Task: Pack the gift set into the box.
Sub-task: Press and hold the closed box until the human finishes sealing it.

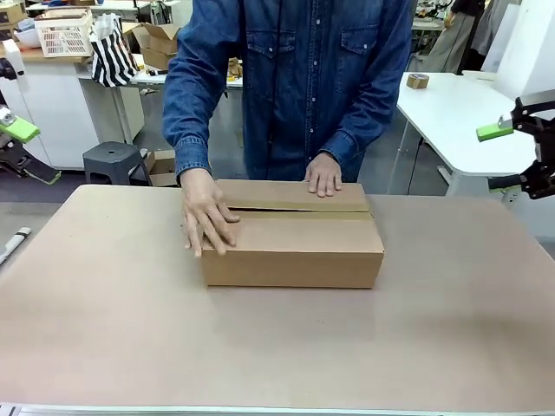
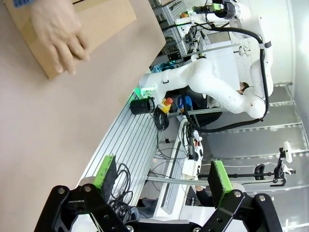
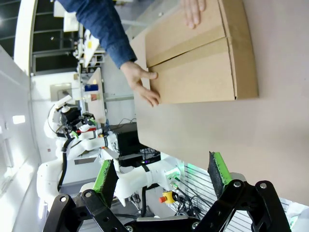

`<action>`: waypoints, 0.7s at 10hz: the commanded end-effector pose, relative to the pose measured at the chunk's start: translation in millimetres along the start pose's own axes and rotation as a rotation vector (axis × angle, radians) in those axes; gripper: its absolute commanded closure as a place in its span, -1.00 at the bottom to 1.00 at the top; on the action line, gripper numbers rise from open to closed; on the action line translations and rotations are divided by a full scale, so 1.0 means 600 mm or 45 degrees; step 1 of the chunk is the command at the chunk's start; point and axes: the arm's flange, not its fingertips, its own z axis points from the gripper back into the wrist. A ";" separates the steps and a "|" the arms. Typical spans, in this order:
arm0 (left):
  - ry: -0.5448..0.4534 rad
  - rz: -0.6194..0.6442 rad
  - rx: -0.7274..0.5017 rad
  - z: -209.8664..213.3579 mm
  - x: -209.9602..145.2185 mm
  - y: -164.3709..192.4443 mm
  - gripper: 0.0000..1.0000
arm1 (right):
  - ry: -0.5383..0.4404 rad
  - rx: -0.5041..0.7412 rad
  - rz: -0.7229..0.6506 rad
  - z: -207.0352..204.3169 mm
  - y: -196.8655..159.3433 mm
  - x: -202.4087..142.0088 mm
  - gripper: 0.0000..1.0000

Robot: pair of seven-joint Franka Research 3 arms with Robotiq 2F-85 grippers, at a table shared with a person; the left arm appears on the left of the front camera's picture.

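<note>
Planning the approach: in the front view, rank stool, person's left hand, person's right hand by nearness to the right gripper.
1. Person's left hand, on the box's right.
2. Person's right hand, box's left.
3. Stool, left background.

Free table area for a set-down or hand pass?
Table is bare in front of the box, robot's side, and left and right of it out to the edges. Crowded: the box's far side, with the person's hands on its flaps.
</note>
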 end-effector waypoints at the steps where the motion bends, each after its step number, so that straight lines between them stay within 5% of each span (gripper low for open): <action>1: -0.018 0.006 -0.001 -0.004 -0.001 -0.003 -1.00 | -0.003 0.032 0.026 -0.002 0.003 0.003 -1.00; 7: -0.018 0.006 -0.001 -0.004 -0.001 -0.003 -1.00 | -0.003 0.032 0.026 -0.002 0.003 0.003 -1.00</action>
